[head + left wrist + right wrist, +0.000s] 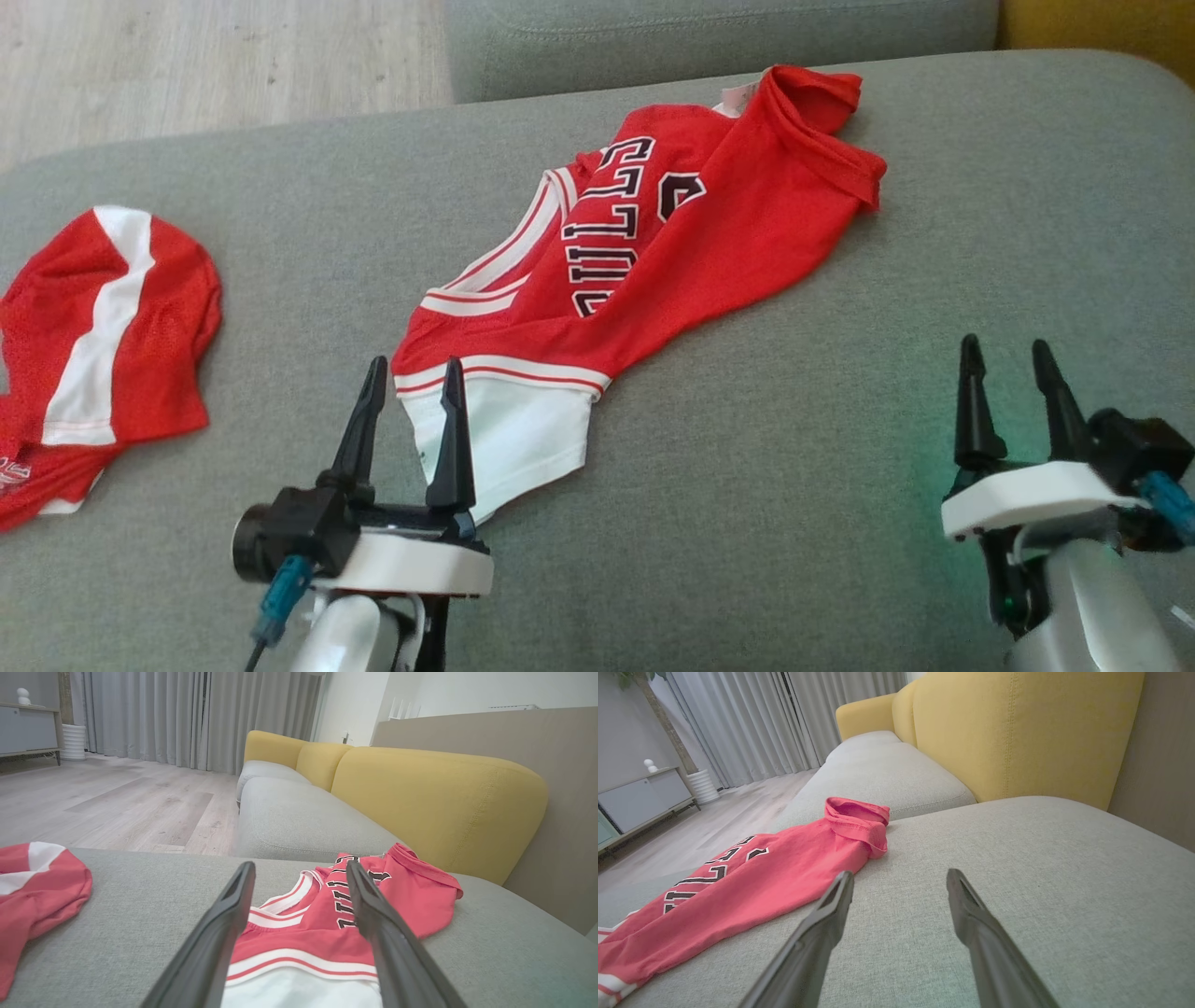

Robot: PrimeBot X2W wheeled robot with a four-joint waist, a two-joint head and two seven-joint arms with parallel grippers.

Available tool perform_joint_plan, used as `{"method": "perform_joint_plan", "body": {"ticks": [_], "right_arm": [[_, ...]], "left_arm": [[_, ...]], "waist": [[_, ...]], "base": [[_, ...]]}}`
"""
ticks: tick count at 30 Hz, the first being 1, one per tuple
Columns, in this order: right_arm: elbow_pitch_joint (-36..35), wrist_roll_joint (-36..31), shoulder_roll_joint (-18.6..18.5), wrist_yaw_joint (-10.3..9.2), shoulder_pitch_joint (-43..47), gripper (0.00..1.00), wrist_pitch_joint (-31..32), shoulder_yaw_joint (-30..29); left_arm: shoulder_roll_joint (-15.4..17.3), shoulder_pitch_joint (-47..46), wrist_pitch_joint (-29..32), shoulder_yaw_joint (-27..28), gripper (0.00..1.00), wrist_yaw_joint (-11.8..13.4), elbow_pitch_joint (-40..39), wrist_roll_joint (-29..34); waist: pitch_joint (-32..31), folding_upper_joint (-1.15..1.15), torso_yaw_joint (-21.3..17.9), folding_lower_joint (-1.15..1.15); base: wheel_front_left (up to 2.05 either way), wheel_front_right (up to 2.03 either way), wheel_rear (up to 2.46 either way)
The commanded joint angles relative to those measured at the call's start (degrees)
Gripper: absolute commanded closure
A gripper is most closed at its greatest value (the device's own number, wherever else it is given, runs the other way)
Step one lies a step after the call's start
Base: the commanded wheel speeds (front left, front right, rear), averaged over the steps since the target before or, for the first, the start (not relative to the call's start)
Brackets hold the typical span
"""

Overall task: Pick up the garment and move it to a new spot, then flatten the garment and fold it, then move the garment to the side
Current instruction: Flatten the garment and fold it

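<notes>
Left wrist view: red jersey [299,945] between parted fingers [224,924] of left tool [301,863].

A crumpled red jersey [672,252] and, well apart to its left, a red-and-white garment [103,317] are borne by the grey sofa seat [840,420].

The left gripper [300,867] is holding its jaws wide apart, framing the near, white-banded end of the red jersey [303,945], which is lying rumpled on the grey sofa seat [140,905]. Another red garment [37,891] is lying far left, well apart from it.
</notes>
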Motion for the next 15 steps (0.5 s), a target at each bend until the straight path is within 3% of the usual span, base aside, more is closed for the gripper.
{"method": "perform_joint_plan", "body": {"ticks": [1, 7, 15], "right_arm": [[-2.0, 0.2, -0.1, -0.05, -2.5, 0.00, -0.6, 1.0], [0.3, -0.5, -0.1, -0.05, -8.1, 0.00, 1.8, -3.9], [11.0, -4.2, -0.1, -0.05, -23.1, 0.00, 10.2, -15.2]], "left_arm": [[0.2, -1.6, -0.4, 2.0, 0.00, -0.1, -1.5, 0.5], [0.2, -3.1, -0.4, 1.4, 0.00, -0.3, -1.7, 0.6], [0.2, -5.1, -0.4, 0.3, 0.00, -0.5, -1.3, 0.3]], "waist": [[0.4, 0.00, 0.4, 0.00], [3.5, 0.00, 2.7, 0.00], [8.2, 0.00, 6.9, 0.00]], "base": [[0.00, 0.00, 0.00], [0.00, 0.00, 0.00], [0.00, 0.00, 0.00]]}}
